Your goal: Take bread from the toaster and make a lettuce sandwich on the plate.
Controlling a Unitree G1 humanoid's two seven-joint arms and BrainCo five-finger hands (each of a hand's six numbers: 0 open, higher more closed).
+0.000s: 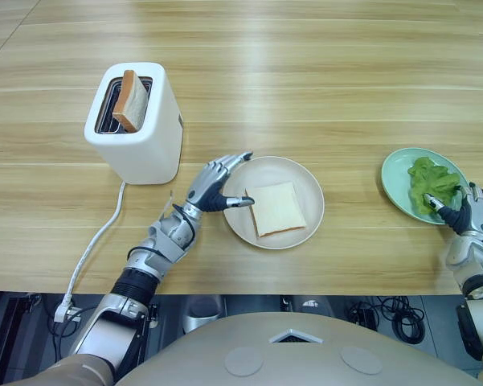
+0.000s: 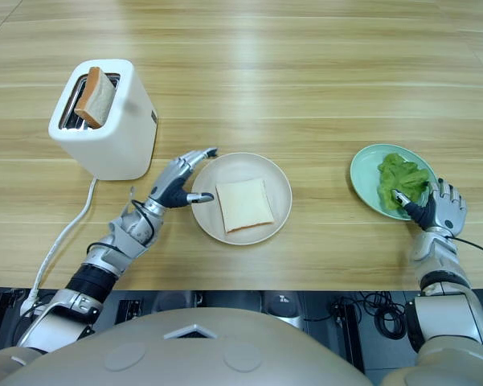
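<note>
A white toaster (image 1: 141,133) stands at the left with one bread slice (image 1: 131,100) sticking up from its slot. To its right a beige plate (image 1: 305,173) carries a second bread slice (image 1: 275,209), lying flat. My left hand (image 1: 217,183) is open at the plate's left rim, its fingertips just short of that slice, and it holds nothing. At the far right, lettuce (image 1: 432,181) lies on a small green plate (image 1: 394,170). My right hand (image 2: 438,207) rests at that plate's near right edge, touching the lettuce.
The toaster's white cable (image 1: 96,245) runs from its base down over the table's front edge, just left of my left forearm. Bare wooden tabletop stretches behind both plates and between them.
</note>
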